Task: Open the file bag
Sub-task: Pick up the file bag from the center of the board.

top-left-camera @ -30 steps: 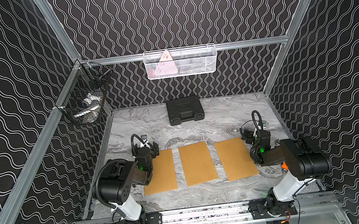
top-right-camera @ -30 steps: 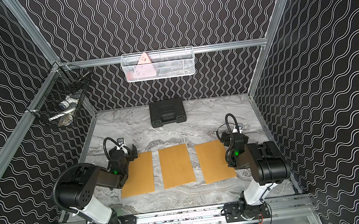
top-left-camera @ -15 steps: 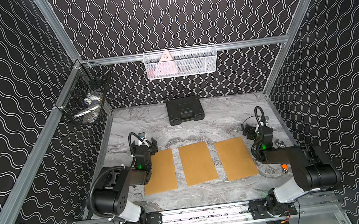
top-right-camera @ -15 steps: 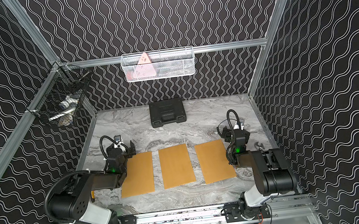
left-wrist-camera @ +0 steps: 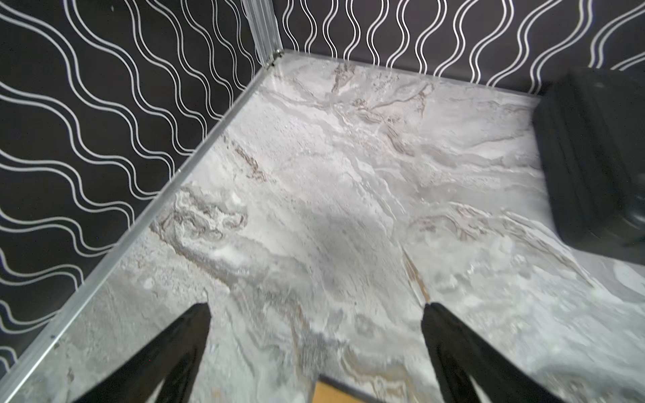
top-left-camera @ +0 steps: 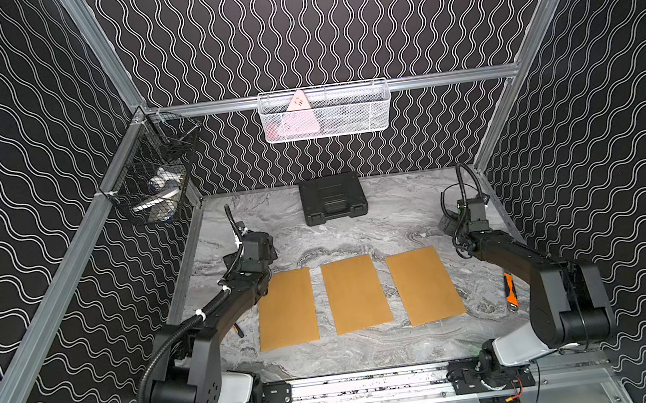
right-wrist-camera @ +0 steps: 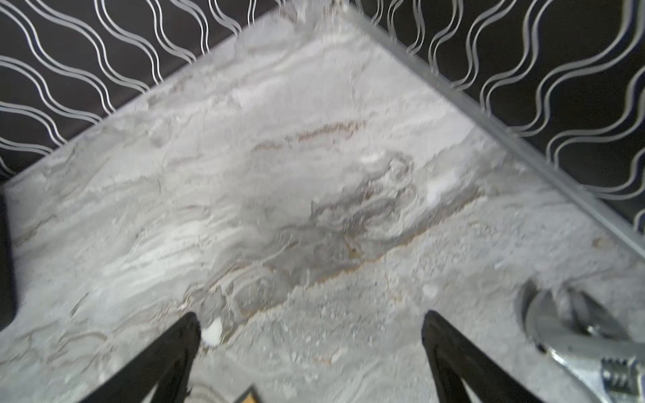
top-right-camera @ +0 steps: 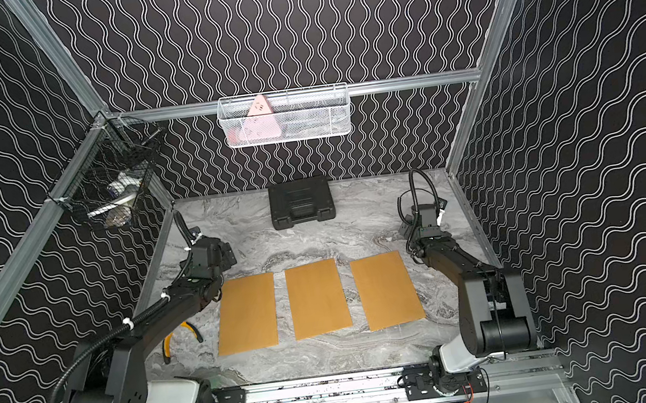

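Three flat brown file bags lie side by side on the marble table in both top views: a left one (top-left-camera: 286,308), a middle one (top-left-camera: 355,292) and a right one (top-left-camera: 424,285). All lie closed. My left gripper (top-left-camera: 263,248) hovers just beyond the left bag's far corner, and its open, empty jaws show in the left wrist view (left-wrist-camera: 316,307), with a bag corner (left-wrist-camera: 331,394) below them. My right gripper (top-left-camera: 450,223) hangs beyond the right bag's far corner, also open and empty (right-wrist-camera: 312,314), with a sliver of bag (right-wrist-camera: 249,396) in sight.
A black case (top-left-camera: 333,199) sits at the back centre. Pliers (top-right-camera: 175,342) lie under the left arm, an orange knife (top-left-camera: 510,288) by the right arm, and a steel wrench (right-wrist-camera: 576,335) near the right gripper. A white basket (top-left-camera: 325,112) and a black basket (top-left-camera: 156,185) hang on the walls.
Both arms have stretched out and risen, carrying the grippers toward the back of the table, past the bags' far edges. Both grippers stayed open.
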`<state>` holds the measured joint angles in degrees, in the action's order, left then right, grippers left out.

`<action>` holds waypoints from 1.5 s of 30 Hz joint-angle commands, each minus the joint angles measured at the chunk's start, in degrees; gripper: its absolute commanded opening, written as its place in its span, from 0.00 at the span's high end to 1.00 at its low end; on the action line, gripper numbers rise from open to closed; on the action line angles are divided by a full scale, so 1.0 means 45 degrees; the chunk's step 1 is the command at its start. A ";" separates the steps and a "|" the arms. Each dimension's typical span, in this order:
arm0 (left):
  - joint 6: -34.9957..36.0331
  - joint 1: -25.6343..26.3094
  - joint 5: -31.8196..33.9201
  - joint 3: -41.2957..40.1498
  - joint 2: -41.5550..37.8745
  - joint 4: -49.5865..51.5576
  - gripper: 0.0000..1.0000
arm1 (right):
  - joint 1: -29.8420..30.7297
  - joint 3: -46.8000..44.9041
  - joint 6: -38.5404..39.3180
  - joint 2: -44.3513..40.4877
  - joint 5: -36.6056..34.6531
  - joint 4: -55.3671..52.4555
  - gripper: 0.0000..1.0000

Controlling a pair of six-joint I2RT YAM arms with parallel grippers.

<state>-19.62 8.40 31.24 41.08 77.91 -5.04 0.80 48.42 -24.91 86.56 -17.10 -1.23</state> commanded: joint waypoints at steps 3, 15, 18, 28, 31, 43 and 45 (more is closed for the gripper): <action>-0.0138 0.0420 -0.1018 0.0389 -0.0500 0.0947 0.01 | 0.0195 0.0958 -0.0251 -0.0302 0.1682 -0.2918 0.00; -0.0747 0.2078 -0.3479 0.1733 -0.0871 0.3476 0.01 | 0.2176 0.1638 0.0048 -0.1094 0.3463 -0.4950 0.00; -0.1075 0.2246 -0.4016 0.1730 -0.1149 0.3955 0.01 | 0.2664 0.1795 0.0009 -0.1146 0.4263 -0.5256 0.00; -0.2057 0.3656 -0.4700 0.1193 -0.2188 0.5033 0.01 | 0.4644 0.1634 -0.0329 -0.1212 0.5783 -0.5507 0.00; -0.2362 0.4080 -0.5176 0.0831 -0.2236 0.4925 0.01 | 0.5050 0.1478 -0.0552 -0.1012 0.5879 -0.5488 0.00; -0.3415 0.5144 -0.6674 -0.0655 -0.2239 0.3434 0.01 | 0.5985 0.0836 -0.1240 -0.0410 0.6697 -0.4716 0.01; -0.3676 0.5192 -0.7039 -0.0943 -0.2236 0.2970 0.01 | 0.6083 0.0838 -0.1267 -0.0261 0.6869 -0.4667 0.01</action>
<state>-33.23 31.53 2.11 37.91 68.25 12.38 27.81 52.25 -29.54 84.79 12.23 -23.90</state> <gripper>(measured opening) 0.989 0.989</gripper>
